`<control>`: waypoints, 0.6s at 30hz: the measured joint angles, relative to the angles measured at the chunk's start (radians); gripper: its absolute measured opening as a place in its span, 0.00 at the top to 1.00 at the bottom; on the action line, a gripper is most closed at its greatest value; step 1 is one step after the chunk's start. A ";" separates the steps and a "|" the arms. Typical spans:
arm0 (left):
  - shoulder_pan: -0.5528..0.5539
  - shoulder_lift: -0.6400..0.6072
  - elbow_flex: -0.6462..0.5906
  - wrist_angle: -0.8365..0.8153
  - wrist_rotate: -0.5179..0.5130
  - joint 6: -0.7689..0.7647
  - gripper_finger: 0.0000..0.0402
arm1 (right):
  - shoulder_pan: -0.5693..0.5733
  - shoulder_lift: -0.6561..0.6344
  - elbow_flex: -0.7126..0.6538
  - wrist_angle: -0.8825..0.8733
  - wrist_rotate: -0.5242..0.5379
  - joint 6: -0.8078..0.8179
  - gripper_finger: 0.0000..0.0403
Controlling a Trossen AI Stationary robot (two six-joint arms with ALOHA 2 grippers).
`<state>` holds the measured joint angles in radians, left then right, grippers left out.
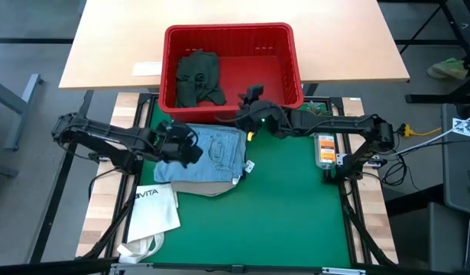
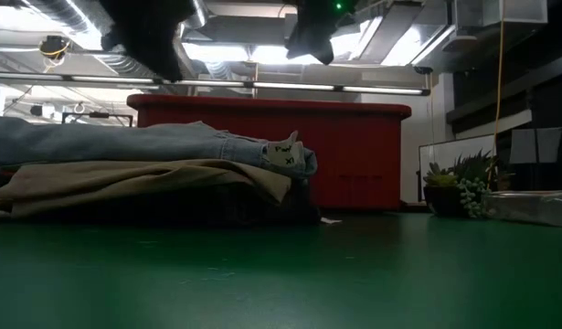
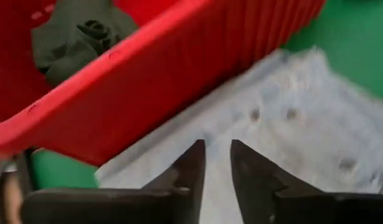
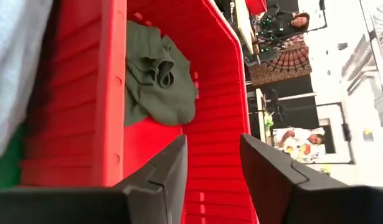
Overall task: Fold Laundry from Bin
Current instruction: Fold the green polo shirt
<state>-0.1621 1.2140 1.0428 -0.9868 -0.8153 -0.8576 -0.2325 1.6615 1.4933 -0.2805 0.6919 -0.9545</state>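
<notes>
High view first: the red bin [image 1: 233, 46] stands at the far edge of the green mat [image 1: 296, 214], and a dark green garment [image 1: 196, 76] lies crumpled in its left half, the rest of its floor bare. Just in front of the bin, a pair of light blue jeans [image 1: 212, 149] lies folded flat on top of a khaki piece [image 1: 208, 187], whose edge sticks out at the near side. A white tote bag [image 1: 154, 210] rests on the mat's left near corner, apart from the stack.

The left gripper [image 1: 185, 145] hangs over the left part of the light blue jeans. In the left wrist view its two dark fingers [image 3: 191, 168] stand slightly parted with a narrow gap, nothing between them, the pale denim [image 3: 291, 130] just beyond the tips and the bin's red wall [image 3: 147, 87] beside it.

The right gripper [image 1: 252, 95] reaches across from the right side and sits at the bin's near rim, to the right of the green garment and not touching it. In the right wrist view its fingers [image 4: 169, 168] are spread apart and empty, pointing into the bin, with the green garment [image 4: 157, 78] lying farther inside against the wall.

Low view: the jeans [image 2: 143, 144] lie level on the khaki cloth [image 2: 143, 181], the bin [image 2: 354, 155] behind them, both arms dark overhead.
</notes>
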 joint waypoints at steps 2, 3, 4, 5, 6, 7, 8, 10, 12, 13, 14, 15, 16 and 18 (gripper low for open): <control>0.031 0.000 0.000 0.088 -0.015 0.004 0.77 | 0.001 0.000 0.000 -0.001 -0.004 0.032 0.63; 0.050 0.000 0.000 0.138 -0.029 0.005 0.74 | 0.003 0.000 0.000 -0.004 -0.004 0.035 0.63; 0.069 0.000 0.000 0.186 -0.049 0.005 0.71 | 0.003 0.000 0.000 -0.010 -0.004 0.034 0.63; 0.088 0.000 0.000 0.234 -0.073 0.014 0.68 | 0.004 0.000 0.000 -0.015 -0.004 0.032 0.63; 0.108 0.000 0.000 0.280 -0.097 0.037 0.66 | 0.004 0.000 0.000 -0.019 -0.005 0.032 0.63; 0.128 0.000 0.000 0.328 -0.120 0.071 0.63 | 0.004 0.000 0.000 -0.025 -0.018 0.032 0.63; 0.149 0.000 0.000 0.373 -0.145 0.121 0.61 | 0.004 0.000 0.000 -0.033 -0.039 0.031 0.63; 0.200 0.000 0.000 0.455 -0.192 0.247 0.58 | 0.004 0.000 0.000 -0.051 -0.099 0.031 0.63; 0.263 0.000 0.000 0.545 -0.213 0.394 0.57 | 0.004 0.000 0.000 -0.072 -0.161 0.032 0.63; 0.300 0.000 0.000 0.589 -0.209 0.470 0.56 | 0.007 0.000 0.000 -0.077 -0.191 0.035 0.63; 0.339 0.000 0.000 0.630 -0.192 0.544 0.56 | 0.015 0.000 0.000 -0.081 -0.220 0.040 0.63; 0.381 0.000 0.000 0.670 -0.156 0.601 0.56 | 0.021 0.000 0.000 -0.082 -0.242 0.050 0.63; 0.427 0.000 0.000 0.713 -0.101 0.643 0.56 | 0.028 0.000 0.000 -0.082 -0.255 0.062 0.63; 0.523 0.000 0.000 0.786 0.037 0.682 0.56 | 0.055 0.000 0.000 -0.082 -0.267 0.092 0.63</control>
<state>0.3614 1.2137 1.0424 -0.2010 -0.7779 -0.1759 -0.1780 1.6619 1.4933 -0.3630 0.4253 -0.8625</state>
